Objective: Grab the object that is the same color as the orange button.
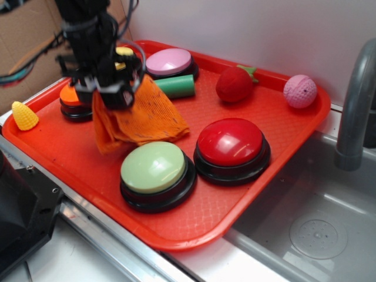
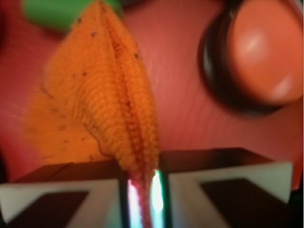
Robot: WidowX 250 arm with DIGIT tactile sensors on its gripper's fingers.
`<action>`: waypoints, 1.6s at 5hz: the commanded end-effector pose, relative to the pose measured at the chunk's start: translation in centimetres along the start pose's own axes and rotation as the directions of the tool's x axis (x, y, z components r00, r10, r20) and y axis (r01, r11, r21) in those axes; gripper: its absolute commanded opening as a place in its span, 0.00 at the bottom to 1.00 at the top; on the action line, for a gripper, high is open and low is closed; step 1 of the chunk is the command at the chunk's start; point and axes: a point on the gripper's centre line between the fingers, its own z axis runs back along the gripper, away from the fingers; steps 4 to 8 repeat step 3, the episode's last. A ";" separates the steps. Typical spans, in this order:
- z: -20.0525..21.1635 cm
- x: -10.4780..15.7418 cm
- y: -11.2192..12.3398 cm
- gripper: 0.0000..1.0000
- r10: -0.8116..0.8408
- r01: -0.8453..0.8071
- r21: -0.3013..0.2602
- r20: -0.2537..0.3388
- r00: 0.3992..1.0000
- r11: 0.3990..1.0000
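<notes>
Gripper [image 1: 111, 94] is pinching one orange rag [image 1: 144, 114], which is hanging below it. One orange button [image 1: 73, 100] is sitting just behind, among five buttons.

No text, label, brand or number can be read anywhere (either view).

Rag [image 1: 144, 114] (in the hand [image 1: 111, 97]) seemingly hangs over tray [image 1: 247, 200].
</notes>
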 end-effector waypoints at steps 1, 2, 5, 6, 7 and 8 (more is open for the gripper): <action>9.0 1.6 0.4 0.00 -0.107 0.110 -0.007 0.149 0.983 0.994; 11.1 1.4 1.0 0.00 -0.111 0.123 -0.057 0.172 0.979 0.991; 10.5 1.2 1.4 0.00 -0.055 0.063 -0.063 0.116 0.992 0.996; 10.5 1.2 1.4 0.00 -0.055 0.063 -0.063 0.116 0.992 0.996; 10.5 1.2 1.4 0.00 -0.055 0.063 -0.063 0.116 0.992 0.996; 10.5 1.2 1.4 0.00 -0.055 0.063 -0.063 0.116 0.992 0.996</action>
